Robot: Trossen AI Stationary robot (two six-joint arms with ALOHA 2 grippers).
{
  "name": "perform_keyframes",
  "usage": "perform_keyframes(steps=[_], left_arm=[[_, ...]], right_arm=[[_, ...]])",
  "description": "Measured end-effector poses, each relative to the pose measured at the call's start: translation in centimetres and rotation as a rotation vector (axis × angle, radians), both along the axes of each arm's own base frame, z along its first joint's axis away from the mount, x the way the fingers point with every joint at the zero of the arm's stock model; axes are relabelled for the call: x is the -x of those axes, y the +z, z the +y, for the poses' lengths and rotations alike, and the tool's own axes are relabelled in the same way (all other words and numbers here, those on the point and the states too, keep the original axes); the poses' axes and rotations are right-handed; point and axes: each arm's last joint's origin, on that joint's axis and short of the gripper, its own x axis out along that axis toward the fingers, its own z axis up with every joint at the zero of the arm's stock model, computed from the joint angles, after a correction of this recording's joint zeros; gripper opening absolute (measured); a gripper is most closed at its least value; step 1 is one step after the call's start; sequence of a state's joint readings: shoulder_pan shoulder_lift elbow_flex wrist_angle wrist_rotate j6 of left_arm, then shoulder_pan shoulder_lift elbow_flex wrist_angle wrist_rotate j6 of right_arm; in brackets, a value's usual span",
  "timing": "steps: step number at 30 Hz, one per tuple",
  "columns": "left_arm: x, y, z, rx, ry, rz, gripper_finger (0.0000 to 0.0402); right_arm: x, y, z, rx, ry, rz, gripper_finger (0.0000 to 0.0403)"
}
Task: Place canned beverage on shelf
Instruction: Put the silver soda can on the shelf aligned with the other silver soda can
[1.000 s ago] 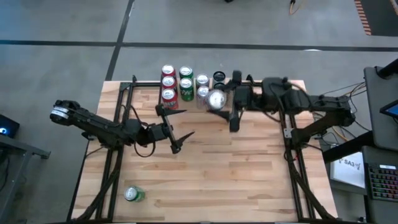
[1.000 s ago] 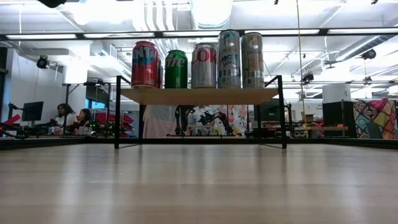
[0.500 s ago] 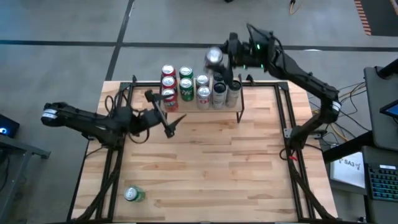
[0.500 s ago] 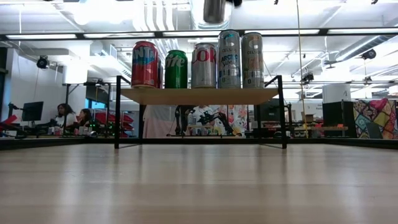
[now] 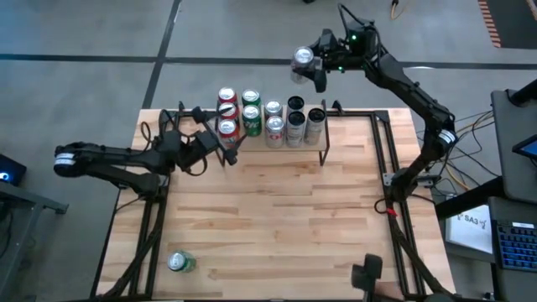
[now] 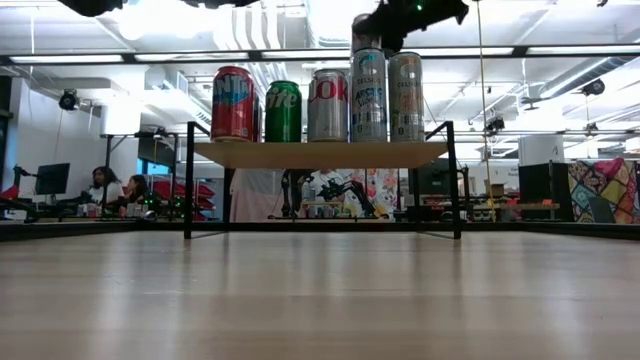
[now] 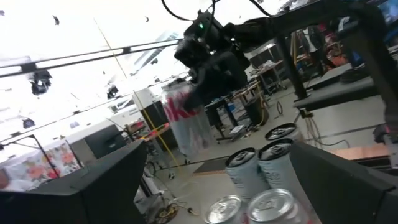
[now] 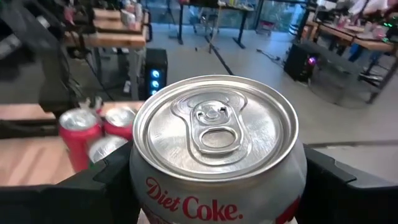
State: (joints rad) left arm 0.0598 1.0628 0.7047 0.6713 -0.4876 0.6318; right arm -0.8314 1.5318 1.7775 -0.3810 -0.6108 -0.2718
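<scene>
You see the right gripper [image 5: 312, 69] clamping a Diet Coke can [image 8: 216, 155] above the shelf's [image 6: 320, 153] far edge; left gripper [image 5: 220, 143] jaws spread wide.

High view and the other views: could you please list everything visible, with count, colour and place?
table: one, light wood, centre
shelf: one, light wood on black legs, table's far edge
cans on shelf: about ten, red, green and silver, upright
green can: one, standing at table's near left corner
Diet Coke can: one, silver, in the air behind the shelf
people: two, seated far off
left gripper: black, open, by shelf's left front
right gripper: black, holding Diet Coke can
</scene>
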Motion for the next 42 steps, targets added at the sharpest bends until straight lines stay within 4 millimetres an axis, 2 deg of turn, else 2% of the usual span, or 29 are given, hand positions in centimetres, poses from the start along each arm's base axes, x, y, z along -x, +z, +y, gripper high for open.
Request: perform_keyframes(steps=[11,19,24,37,42], left_arm=[[0.4,-0.3,1.4,-0.041,0.080,0.060,0.0381],[1.3,0.3,1.6,-0.051,0.095,0.045,0.0381],[1.6,0.5,1.8,-0.055,0.109,0.049,0.0381],[1.7,0.5,2.4,-0.051,0.132,0.049,0.0381],[1.7,0.4,2.4,-0.051,0.132,0.051,0.0381]], right_arm=[[1.7,-2.7,-3.2,-0.072,0.017,0.077,0.0286],[1.4,-6.7,-6.4,-0.201,0.094,0.108,0.0286],[1.3,-7.3,-6.6,-0.216,0.215,0.074,0.0286],[2.0,-11.6,-6.5,-0.242,0.201,0.067,0.0286],[2.1,-12.4,-6.3,-0.231,0.205,0.030,0.0286]])
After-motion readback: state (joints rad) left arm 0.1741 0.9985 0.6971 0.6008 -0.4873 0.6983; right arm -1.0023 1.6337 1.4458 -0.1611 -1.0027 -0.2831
